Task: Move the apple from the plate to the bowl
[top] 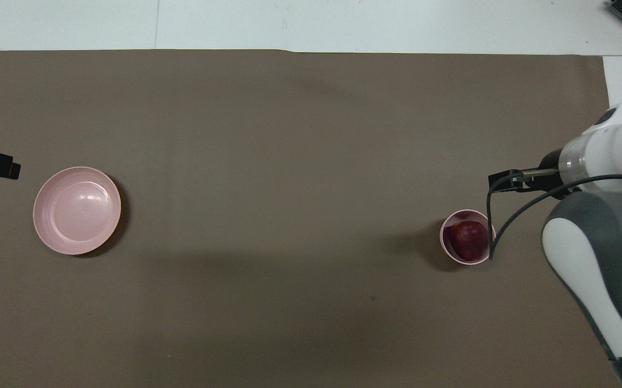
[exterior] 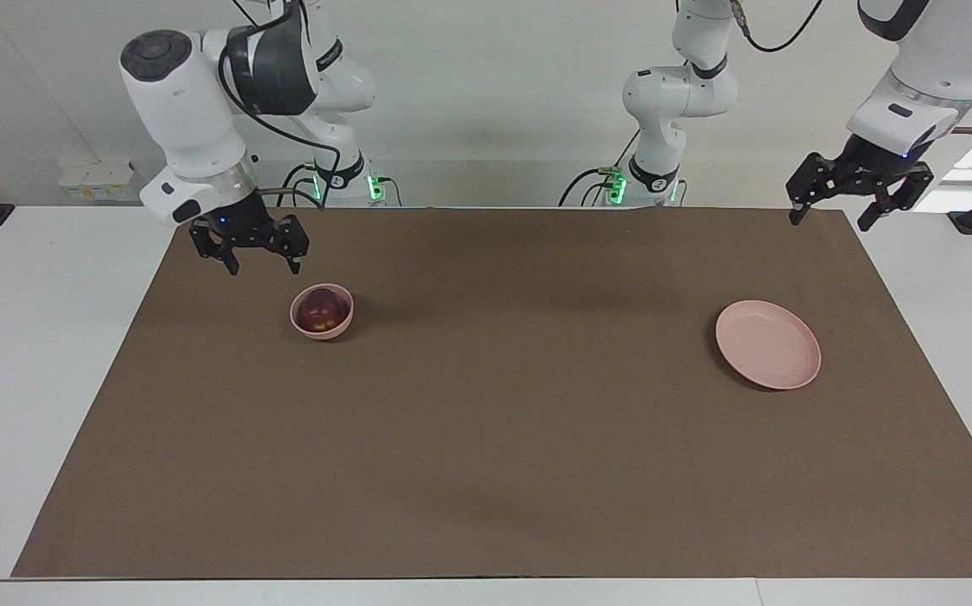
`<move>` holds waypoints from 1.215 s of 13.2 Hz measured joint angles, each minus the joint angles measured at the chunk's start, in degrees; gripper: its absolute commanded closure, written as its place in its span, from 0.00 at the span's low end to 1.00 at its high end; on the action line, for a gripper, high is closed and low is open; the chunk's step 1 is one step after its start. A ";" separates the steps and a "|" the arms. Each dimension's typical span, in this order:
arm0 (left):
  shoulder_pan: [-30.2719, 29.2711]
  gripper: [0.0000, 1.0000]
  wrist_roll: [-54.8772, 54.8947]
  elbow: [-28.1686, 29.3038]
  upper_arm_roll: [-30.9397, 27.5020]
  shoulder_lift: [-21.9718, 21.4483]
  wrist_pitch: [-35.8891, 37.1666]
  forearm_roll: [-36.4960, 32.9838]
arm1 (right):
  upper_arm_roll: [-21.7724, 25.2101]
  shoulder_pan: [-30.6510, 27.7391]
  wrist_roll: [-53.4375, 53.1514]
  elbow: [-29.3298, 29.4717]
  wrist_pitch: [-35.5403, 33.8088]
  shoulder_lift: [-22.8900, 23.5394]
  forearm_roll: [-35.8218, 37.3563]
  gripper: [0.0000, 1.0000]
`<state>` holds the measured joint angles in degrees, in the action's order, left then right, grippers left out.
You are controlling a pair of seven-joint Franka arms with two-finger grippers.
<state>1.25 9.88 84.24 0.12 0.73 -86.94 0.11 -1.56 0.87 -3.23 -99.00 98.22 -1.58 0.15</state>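
We start at the right arm's end of the table. The right gripper (exterior: pixel 260 263) hangs in the air over the brown mat (exterior: pixel 494 438), at about 10 o'clock from the bowl (exterior: pixel 321 312) in the facing view. Its fingers are spread apart and hold nothing.

Next we see the bowl. It is small, deep and pale pink, and it stands upright on the mat. The apple (exterior: pixel 322 310) sits inside it. The apple is dark red with a little yellow, and it nearly fills the bowl. In the overhead view we see the apple (top: pixel 468 239) in the bowl (top: pixel 467 236) too, with a black cable (top: pixel 510 207) from the right arm passing above the bowl's rim.

Then comes a wide stretch of bare mat.

Toward the left arm's end lies the plate (exterior: pixel 767 344). It is flat, round and pale pink, and nothing is on it. It is well apart from the bowl.

Last, the left gripper (exterior: pixel 836 214) hangs in the air at about 1 o'clock from the plate, over the mat's corner. Its fingers are spread wide and hold nothing.
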 measured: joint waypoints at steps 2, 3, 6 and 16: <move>0.00 0.00 0.00 0.00 0.00 0.00 0.00 0.00 | 0.02 -0.03 -1.89 4.55 -5.19 -0.03 0.00 0.00; 0.00 0.00 0.00 0.00 0.00 0.00 0.00 0.00 | 0.02 -0.10 -2.42 6.15 -6.67 -0.04 0.00 0.00; 0.00 0.00 0.00 0.00 0.00 0.00 0.01 0.00 | 0.02 -0.53 -2.69 7.00 -7.21 0.01 0.00 0.00; 0.00 0.00 0.00 0.00 0.00 0.00 0.01 0.00 | 0.03 -1.27 -2.76 7.00 -7.26 0.14 0.00 0.00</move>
<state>1.25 9.88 84.24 0.12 0.73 -86.93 0.11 -1.53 -0.40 -6.00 -92.00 90.97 -1.44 0.15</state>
